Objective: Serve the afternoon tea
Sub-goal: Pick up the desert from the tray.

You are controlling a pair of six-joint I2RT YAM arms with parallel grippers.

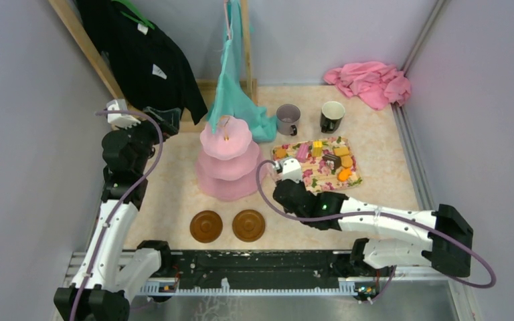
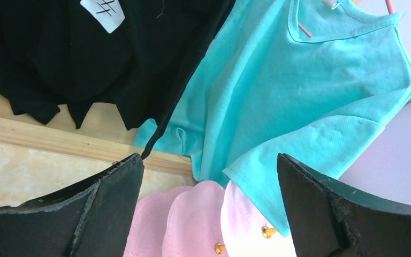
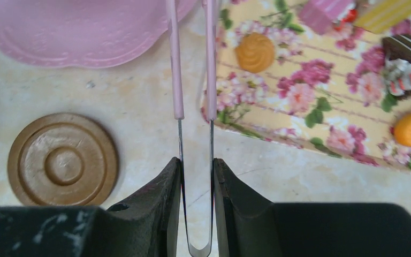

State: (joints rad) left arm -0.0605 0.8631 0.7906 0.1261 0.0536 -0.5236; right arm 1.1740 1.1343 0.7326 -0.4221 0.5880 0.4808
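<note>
Found right gripper (image 3: 195,166) clamped on slim pink-sleeved metal tongs (image 3: 175,80), tips reaching between pink three-tier scalloped stand (image 1: 227,175) and floral tray (image 1: 318,182) carrying small toy cakes (image 1: 343,174). Noted left gripper (image 2: 210,158) spread wide near stand's top, holding nothing. Logged two brown discs (image 1: 206,226) in front of stand, and grey mug (image 1: 288,119) and black white-lined mug (image 1: 332,116) behind tray.

Top view high, looking down; wrist views close; all share pink stand (image 1: 225,160).
</note>
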